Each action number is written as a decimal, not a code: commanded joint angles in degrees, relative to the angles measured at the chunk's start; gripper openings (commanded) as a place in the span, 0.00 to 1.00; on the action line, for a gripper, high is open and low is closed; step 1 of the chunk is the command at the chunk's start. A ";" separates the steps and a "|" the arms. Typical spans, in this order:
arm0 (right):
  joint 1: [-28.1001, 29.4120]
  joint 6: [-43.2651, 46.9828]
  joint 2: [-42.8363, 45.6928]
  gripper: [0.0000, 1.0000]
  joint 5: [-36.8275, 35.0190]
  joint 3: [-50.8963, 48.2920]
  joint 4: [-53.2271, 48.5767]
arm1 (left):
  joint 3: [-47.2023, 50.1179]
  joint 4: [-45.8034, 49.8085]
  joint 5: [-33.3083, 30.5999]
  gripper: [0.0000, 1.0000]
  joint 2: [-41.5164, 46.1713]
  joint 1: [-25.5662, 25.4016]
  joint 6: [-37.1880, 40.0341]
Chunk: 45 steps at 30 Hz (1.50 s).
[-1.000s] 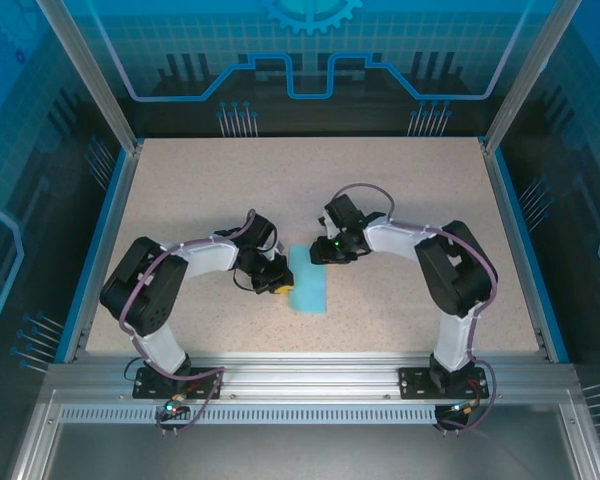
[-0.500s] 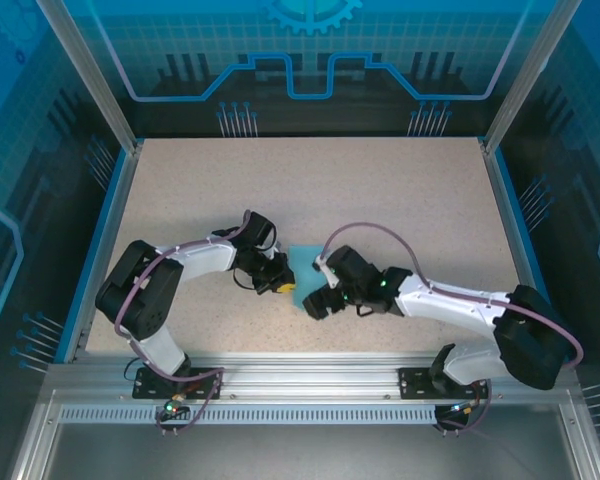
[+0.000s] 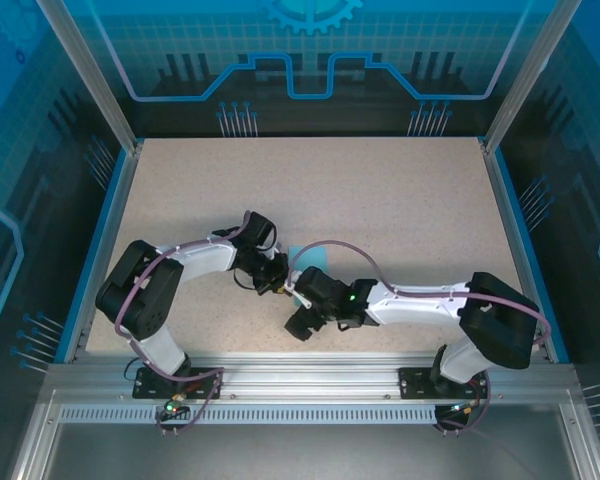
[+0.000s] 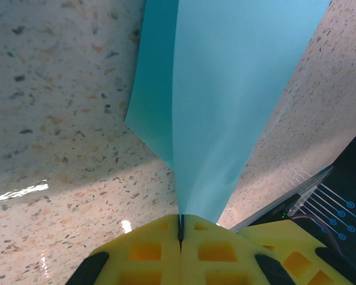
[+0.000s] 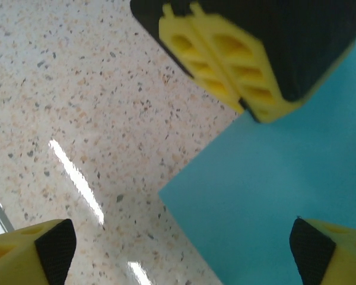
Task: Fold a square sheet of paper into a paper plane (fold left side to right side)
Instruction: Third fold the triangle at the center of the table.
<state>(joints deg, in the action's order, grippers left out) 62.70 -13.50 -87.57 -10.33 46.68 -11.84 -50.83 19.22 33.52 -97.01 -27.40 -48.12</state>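
Note:
The square sheet of paper [image 3: 312, 258] is cyan and lies mid-table, mostly covered by both arms. In the left wrist view the sheet [image 4: 225, 89] rises from the speckled table as a creased, layered strip, with my left gripper [image 4: 181, 228] shut on its edge. My left gripper [image 3: 278, 287] is at the sheet's left side. My right gripper [image 3: 300, 322] hovers low over the near part, open. In the right wrist view a corner of the sheet [image 5: 273, 202] lies between my wide-apart right gripper [image 5: 183, 246], and the left gripper's yellow fingers [image 5: 237, 65] pinch the sheet's edge.
The speckled tabletop [image 3: 380, 190] stretches free behind and to both sides of the arms. A blue border [image 3: 98, 250] and the aluminium frame rail [image 3: 310, 372] bound it. The frame edge [image 4: 320, 193] shows close by in the left wrist view.
My right arm swung from behind the sheet round to its near side, rose a little and opened its jaws. My left gripper stayed shut on the sheet's edge.

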 commanded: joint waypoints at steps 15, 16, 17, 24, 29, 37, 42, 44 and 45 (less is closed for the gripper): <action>-0.96 0.89 -1.11 0.14 0.17 1.85 2.17 | -0.76 2.62 2.02 0.02 -0.55 -0.38 0.72; -1.29 0.83 -1.03 0.09 0.73 1.75 2.16 | -0.85 2.73 1.94 0.02 -0.53 -0.36 0.90; -1.64 0.77 -1.00 0.03 1.50 1.54 2.25 | -0.93 2.89 1.99 0.02 -0.48 -0.33 1.09; -3.75 0.74 -0.14 0.00 6.33 0.22 2.48 | -2.03 4.95 1.39 0.09 0.32 -0.17 3.24; -5.51 -0.27 -0.12 0.00 10.13 -0.68 2.99 | -3.81 10.44 -1.03 0.43 2.94 1.43 7.21; -7.48 -2.51 -0.23 0.00 13.60 -1.89 4.64 | -7.75 14.77 -0.96 0.37 2.90 4.52 14.29; -8.71 -4.41 -0.32 0.00 15.66 -2.59 6.37 | -14.21 13.14 1.46 0.24 -3.76 3.90 17.67; -9.12 -5.15 -0.49 0.00 16.55 -2.65 6.94 | -17.51 13.44 1.81 0.21 -6.86 3.12 19.28; -9.37 -5.47 -0.66 0.00 16.94 -2.73 7.29 | -19.19 13.72 1.90 0.20 -8.56 2.78 19.93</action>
<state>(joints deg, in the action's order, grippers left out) 54.28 -16.97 -88.95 3.90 44.53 -6.92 -65.98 31.40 33.17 -102.00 -23.53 -32.47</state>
